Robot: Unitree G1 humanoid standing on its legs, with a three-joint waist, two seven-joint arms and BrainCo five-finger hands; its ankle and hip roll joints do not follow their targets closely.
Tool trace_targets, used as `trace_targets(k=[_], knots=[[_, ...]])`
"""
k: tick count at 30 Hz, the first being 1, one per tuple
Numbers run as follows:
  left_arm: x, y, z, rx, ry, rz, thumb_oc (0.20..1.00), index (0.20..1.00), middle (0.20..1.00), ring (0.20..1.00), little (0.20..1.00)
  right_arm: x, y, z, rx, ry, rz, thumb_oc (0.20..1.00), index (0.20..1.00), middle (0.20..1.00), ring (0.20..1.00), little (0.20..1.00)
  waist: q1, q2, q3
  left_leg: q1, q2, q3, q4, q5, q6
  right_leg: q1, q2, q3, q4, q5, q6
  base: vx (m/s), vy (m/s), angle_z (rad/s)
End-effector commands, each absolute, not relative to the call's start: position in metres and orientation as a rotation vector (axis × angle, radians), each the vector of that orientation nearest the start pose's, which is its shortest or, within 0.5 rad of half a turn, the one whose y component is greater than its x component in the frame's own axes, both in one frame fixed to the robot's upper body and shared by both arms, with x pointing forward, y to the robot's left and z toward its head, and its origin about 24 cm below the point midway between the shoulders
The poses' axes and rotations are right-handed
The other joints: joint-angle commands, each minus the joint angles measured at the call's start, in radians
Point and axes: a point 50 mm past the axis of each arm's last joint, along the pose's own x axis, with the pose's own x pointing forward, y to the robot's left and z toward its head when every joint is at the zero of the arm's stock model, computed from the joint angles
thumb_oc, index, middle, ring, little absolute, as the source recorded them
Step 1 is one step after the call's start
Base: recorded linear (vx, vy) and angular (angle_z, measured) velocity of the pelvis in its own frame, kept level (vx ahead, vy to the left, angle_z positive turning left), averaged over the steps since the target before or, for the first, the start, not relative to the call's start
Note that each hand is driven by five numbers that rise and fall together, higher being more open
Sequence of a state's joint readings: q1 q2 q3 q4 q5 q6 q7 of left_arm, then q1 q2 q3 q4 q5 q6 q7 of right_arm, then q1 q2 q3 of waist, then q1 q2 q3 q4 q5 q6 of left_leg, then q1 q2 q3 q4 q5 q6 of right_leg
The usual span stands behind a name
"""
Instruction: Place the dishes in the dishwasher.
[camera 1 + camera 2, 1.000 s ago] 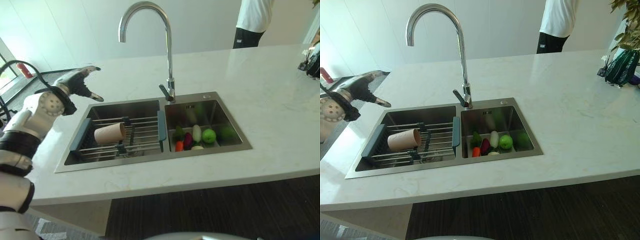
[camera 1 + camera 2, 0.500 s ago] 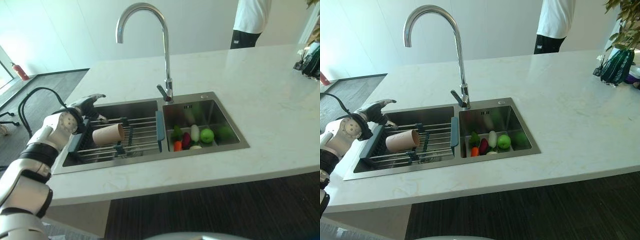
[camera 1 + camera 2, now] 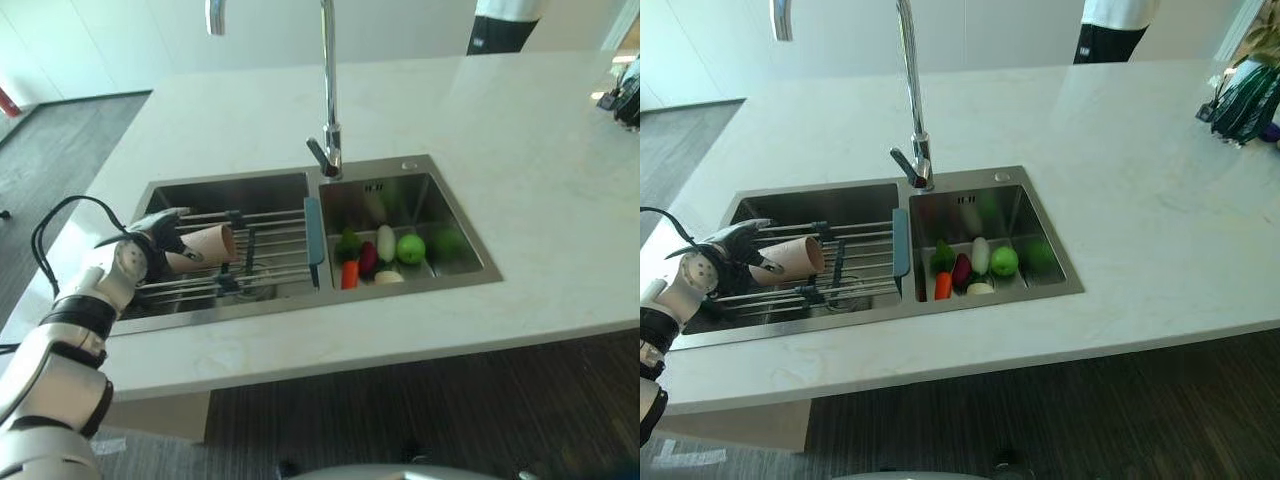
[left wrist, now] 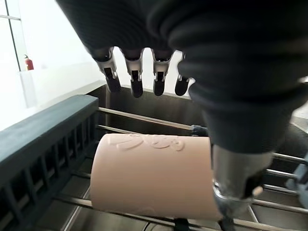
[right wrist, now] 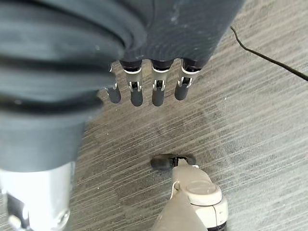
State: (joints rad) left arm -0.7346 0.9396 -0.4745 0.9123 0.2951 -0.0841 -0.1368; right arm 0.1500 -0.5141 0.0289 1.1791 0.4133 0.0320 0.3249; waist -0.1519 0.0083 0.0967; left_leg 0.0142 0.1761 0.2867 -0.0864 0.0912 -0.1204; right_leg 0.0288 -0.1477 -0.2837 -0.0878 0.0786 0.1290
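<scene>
At nine o'clock, the robot's left hand point(image 3: 150, 243) hovers over a beige cup point(image 3: 205, 246), fingers point(image 4: 136, 81) straight and spread, thumb alongside, gripping nothing. The cup lies on its side on a wire drying rack point(image 3: 270, 262) across the left sink basin point(image 3: 232, 196). It looks light, rigid and smooth, best grasped around its middle. At three o'clock, vegetables point(image 3: 385, 258) sit in the right basin. The right hand point(image 5: 144, 84) hangs open above the floor. The faucet point(image 3: 327, 120) top is cut off.

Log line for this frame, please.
left hand: open, over cup | cup: lying on sink rack | right hand: open, idle, above floor
</scene>
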Motion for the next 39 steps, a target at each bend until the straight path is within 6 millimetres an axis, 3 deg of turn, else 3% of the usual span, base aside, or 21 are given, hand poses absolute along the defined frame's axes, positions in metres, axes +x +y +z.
trace_targets(k=[1, 9, 18, 22, 30, 39], knots=[[0.349, 0.354, 0.177, 1.343, 0.246, 0.118, 1.0, 1.0, 1.0, 1.0, 1.0, 0.06, -0.336, -0.122, 0.044, 1.165, -0.229, 1.0, 1.0, 1.0, 1.0, 1.0, -0.018, 0.005, -0.026, 0.038, -0.005, 0.018, -0.001, -0.061, -0.013, 0.003, -0.023, 0.067, 0.001, -0.037, 0.08, 0.0, 0.0, 0.0], [0.346, 0.363, 0.181, 1.341, 0.262, 0.181, 1.0, 1.0, 1.0, 1.0, 1.0, 0.056, -0.338, -0.121, 0.036, 1.157, -0.235, 1.0, 1.0, 1.0, 1.0, 1.0, -0.022, 0.004, -0.021, 0.047, -0.004, 0.02, -0.001, -0.065, -0.016, 0.015, -0.027, 0.068, 0.001, -0.044, 0.082, 0.02, 0.005, 0.0], [0.336, 0.368, 0.151, 1.338, 0.346, 0.144, 1.0, 1.0, 1.0, 1.0, 1.0, 0.057, -0.34, -0.119, 0.021, 1.141, -0.241, 1.0, 1.0, 1.0, 1.0, 1.0, -0.019, -0.001, -0.016, 0.049, -0.002, 0.019, -0.001, -0.064, -0.019, 0.02, -0.026, 0.07, 0.001, -0.049, 0.081, 0.0, 0.0, 0.0], [0.333, 0.373, 0.148, 1.32, 0.379, 0.157, 1.0, 1.0, 1.0, 1.0, 1.0, 0.063, -0.345, -0.114, -0.008, 1.122, -0.226, 1.0, 1.0, 1.0, 1.0, 1.0, -0.024, -0.005, -0.006, 0.044, 0.0, 0.025, -0.001, -0.06, -0.021, 0.013, -0.025, 0.076, 0.001, -0.047, 0.079, 0.0, 0.0, 0.0], [0.336, 0.376, 0.154, 1.317, 0.383, 0.181, 1.0, 1.0, 1.0, 1.0, 1.0, 0.076, -0.349, -0.108, -0.028, 1.075, -0.218, 1.0, 1.0, 1.0, 1.0, 1.0, -0.028, -0.013, 0.019, 0.014, 0.004, 0.026, -0.001, -0.049, -0.025, -0.02, -0.024, 0.087, 0.001, -0.035, 0.077, 0.0, 0.001, 0.0], [0.342, 0.384, 0.189, 1.313, 0.335, 0.276, 1.0, 1.0, 1.0, 1.0, 1.0, 0.098, -0.351, -0.1, -0.048, 0.998, -0.206, 1.0, 1.0, 1.0, 1.0, 1.0, -0.039, -0.032, 0.08, -0.053, 0.01, 0.021, -0.001, -0.029, -0.032, -0.09, -0.024, 0.119, 0.001, -0.013, 0.075, -0.08, 0.012, -0.01]])
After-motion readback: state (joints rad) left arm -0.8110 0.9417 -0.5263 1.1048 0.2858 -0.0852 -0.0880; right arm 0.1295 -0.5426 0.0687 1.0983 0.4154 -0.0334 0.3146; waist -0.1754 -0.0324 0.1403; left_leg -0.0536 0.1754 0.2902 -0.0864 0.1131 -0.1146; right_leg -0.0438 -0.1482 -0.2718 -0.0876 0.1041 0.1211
